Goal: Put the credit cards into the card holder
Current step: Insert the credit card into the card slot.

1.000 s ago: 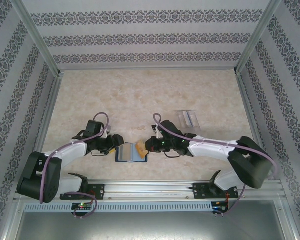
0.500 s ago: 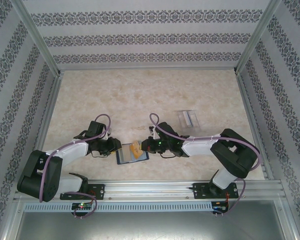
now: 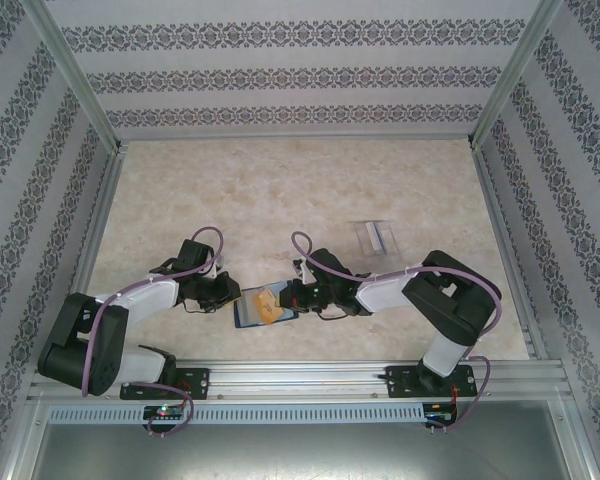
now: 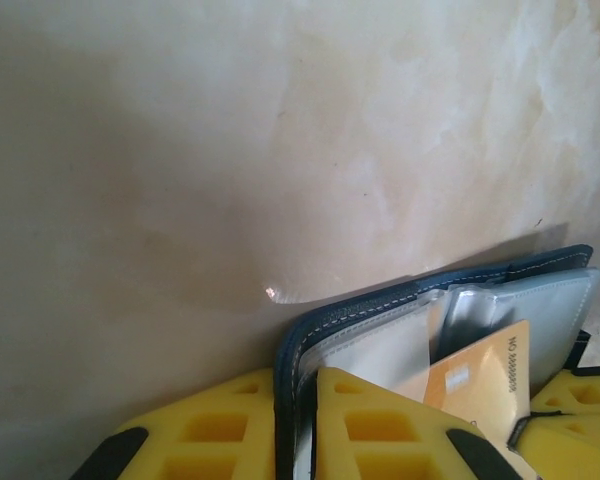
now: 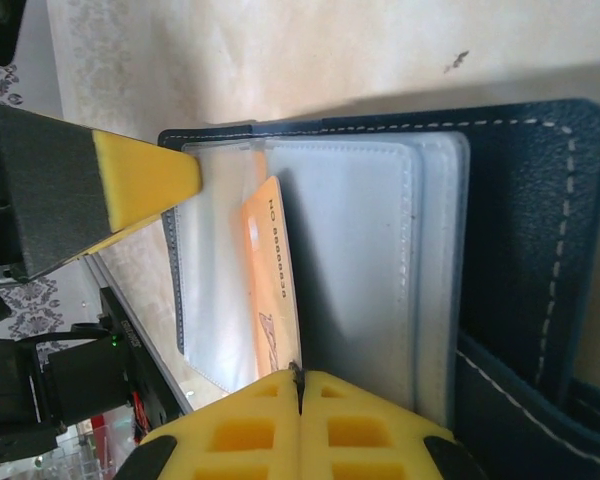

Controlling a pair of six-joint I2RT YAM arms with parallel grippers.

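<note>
Right wrist view: dark navy-blue stitched card holder (image 5: 520, 200) lies open on beige marbled table (image 3: 280, 190), near front edge, between both arms. Thin orange plastic card (image 5: 270, 280) stands among its clear sleeves. Right gripper (image 5: 300, 400): fingers pressed together, pinching card end. Left gripper (image 4: 298, 400): yellow fingers nipping holder's cover edge. Judgement: holder light, soft, floppy, slides easily; best hold at stitched cover edge. Card stiff, slick; hold by short end.

Lab robot cell. It's boxed in by aluminium frame posts (image 3: 73, 75) with wallpaper-print panels (image 3: 280, 78) as backdrop, over a marble-print desk (image 3: 280, 185). Left arm (image 3: 145, 295) and right arm (image 3: 385, 292) are bolted to an aluminium rail (image 3: 300, 376). Slotted cable duct (image 3: 300, 412) and a lit control board (image 3: 165, 410) sit just in front.
</note>
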